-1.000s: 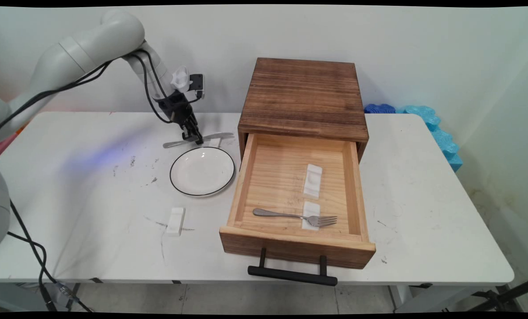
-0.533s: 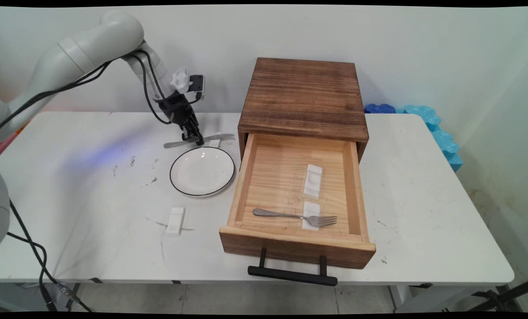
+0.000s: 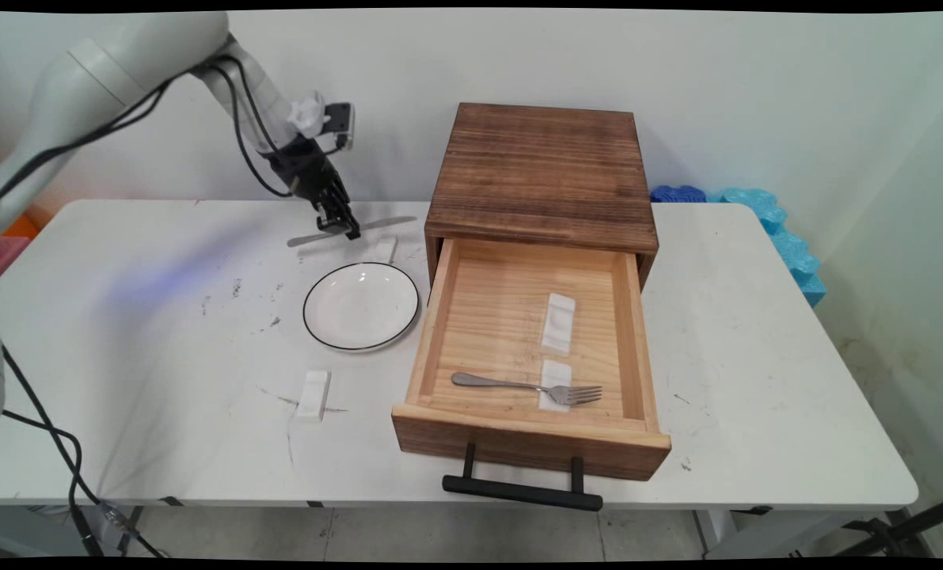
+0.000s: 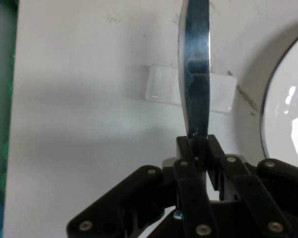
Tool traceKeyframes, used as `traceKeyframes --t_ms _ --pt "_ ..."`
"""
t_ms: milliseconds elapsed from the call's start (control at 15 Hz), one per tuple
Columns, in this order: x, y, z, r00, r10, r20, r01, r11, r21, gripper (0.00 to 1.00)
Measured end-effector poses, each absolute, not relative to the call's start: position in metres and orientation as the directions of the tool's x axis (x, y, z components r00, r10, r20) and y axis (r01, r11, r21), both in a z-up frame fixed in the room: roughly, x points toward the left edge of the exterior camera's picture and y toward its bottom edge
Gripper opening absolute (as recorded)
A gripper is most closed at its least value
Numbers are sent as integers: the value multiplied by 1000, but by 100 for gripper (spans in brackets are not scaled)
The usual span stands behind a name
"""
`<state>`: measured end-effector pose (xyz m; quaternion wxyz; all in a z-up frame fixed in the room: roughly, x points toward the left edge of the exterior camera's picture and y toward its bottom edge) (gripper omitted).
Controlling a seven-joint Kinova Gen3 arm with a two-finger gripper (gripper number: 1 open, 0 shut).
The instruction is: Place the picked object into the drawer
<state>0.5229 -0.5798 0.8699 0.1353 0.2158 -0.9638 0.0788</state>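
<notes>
The white bench (image 3: 162,332) carries a wooden cabinet (image 3: 542,170) whose drawer (image 3: 528,348) stands pulled open; a fork (image 3: 526,387) lies inside it across a white rest (image 3: 556,384). A white plate (image 3: 361,305) sits left of the drawer, empty. The knife (image 3: 352,230) is held clear of the bench, above a white block (image 4: 161,85), clamped between the closed fingers of the end effector (image 3: 343,227). Nothing has been set down yet.

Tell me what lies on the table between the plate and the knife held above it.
In the main view, a small white rest lies on the table between the plate and the knife clamped in the gripper.
</notes>
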Motion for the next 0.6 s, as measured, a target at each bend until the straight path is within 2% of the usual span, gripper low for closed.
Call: traceKeyframes --t_ms 600 --pt "560 -535 937 -882 -338 329 -382 921 -76 0"
